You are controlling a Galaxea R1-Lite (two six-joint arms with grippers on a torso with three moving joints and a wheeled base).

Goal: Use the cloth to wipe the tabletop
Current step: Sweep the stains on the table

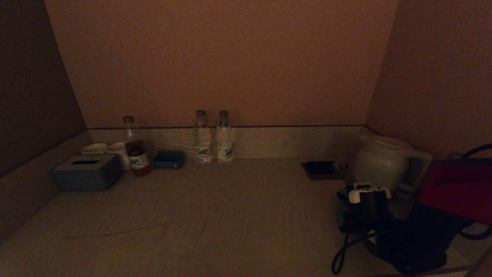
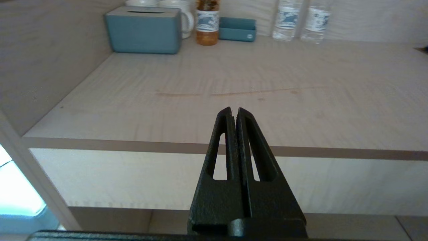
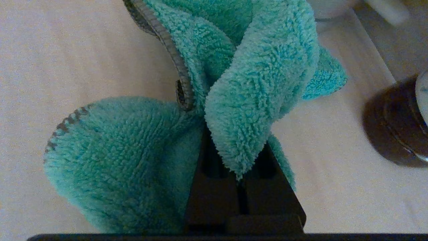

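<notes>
The right gripper (image 3: 239, 134) is clamped on the bunched teal cloth (image 3: 140, 147), low over the tabletop (image 1: 215, 215) at its right side, near the white kettle (image 1: 380, 161). The left gripper (image 2: 234, 112), fingers pressed together, waits off the table's front edge.

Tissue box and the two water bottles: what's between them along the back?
In the left wrist view, a white mug, an amber-drink bottle and a small teal tray stand between the tissue box and the water bottles.
</notes>
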